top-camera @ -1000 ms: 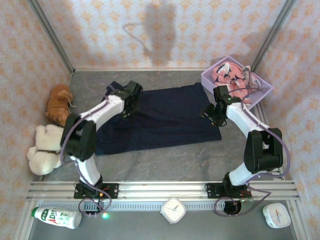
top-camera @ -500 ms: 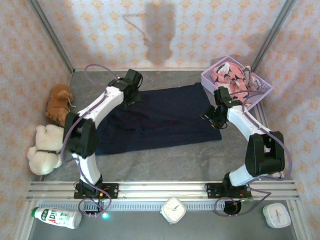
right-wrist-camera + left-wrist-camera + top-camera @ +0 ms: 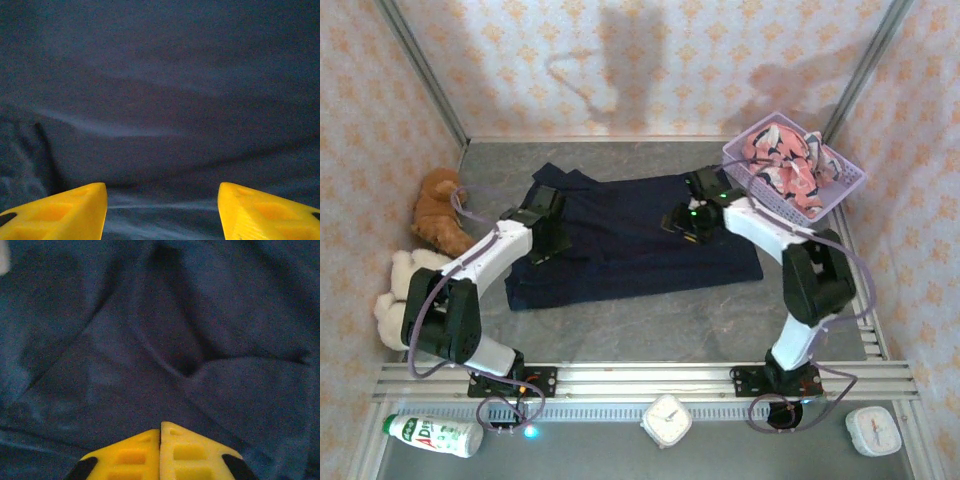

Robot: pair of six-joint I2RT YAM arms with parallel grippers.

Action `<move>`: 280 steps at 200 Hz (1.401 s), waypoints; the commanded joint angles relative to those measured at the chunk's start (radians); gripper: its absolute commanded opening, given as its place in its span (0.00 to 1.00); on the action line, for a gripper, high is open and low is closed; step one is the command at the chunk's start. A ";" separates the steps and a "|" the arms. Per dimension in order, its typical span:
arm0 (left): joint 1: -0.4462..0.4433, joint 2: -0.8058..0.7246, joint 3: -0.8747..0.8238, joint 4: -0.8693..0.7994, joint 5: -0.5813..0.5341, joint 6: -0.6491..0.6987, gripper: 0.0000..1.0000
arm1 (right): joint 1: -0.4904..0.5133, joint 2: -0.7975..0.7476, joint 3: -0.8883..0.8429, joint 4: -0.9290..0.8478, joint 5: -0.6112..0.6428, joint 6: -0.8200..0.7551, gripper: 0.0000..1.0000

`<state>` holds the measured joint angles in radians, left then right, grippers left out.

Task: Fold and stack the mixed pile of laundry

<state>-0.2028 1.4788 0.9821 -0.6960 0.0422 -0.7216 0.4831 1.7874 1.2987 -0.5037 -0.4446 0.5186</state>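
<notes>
The dark navy garment point(image 3: 640, 235) lies spread across the middle of the counter point(image 3: 650, 320), almost flat, with loose folds and a turned-over part at its left end. The salmon-pink shark-print garment point(image 3: 782, 160) is not on the counter but heaped in the lavender basket point(image 3: 842, 197) at the far right corner. Compared with a second ago, both arms have changed place over the navy cloth. The left hand point(image 3: 544, 244) was at the far left corner of the garment and has now come back toward the near left part, and that corner is now laid out on the counter. The right hand point(image 3: 682, 222) has left the right edge and reached inward over the right part of the far half. I judge that the spreading of the navy garment is nearly finished and that the first fold is not yet made. In the left wrist view the yellow fingers point(image 3: 130, 455) are pressed together just above a deep crease, and I see no cloth between their tips. In the right wrist view the fingers point(image 3: 60, 210) stand spread wide, with smooth navy cloth right below them and nothing held.
</notes>
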 commanded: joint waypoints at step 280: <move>0.144 0.155 -0.149 0.062 -0.016 -0.068 0.00 | 0.217 0.549 0.657 -0.014 0.025 0.034 0.17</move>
<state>-0.0589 1.5974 0.8631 -0.5846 0.0666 -0.7780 0.6994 2.3974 1.9656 -0.5159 -0.4843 0.5163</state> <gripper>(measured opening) 0.049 0.156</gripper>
